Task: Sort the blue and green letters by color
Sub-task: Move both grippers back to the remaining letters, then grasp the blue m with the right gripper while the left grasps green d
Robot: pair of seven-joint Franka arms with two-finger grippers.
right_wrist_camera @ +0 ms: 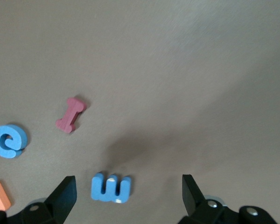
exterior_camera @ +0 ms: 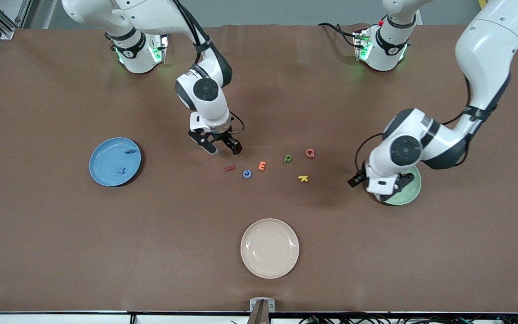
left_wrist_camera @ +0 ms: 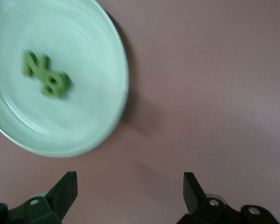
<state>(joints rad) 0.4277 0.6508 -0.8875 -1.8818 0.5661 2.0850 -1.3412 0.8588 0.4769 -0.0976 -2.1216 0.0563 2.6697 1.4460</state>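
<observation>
Right wrist view: blue m [right_wrist_camera: 110,188] between open claw [right_wrist_camera: 129,196] fingers.

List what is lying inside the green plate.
The green plate holds two green letters, an N and a B, touching each other. The left wrist view cuts off part of the plate, so more may lie unseen.

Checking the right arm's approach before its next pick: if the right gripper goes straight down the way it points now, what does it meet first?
Probably the blue m, lying on the brown table between the open fingers of the right gripper, though its exact depth is unclear.
</observation>
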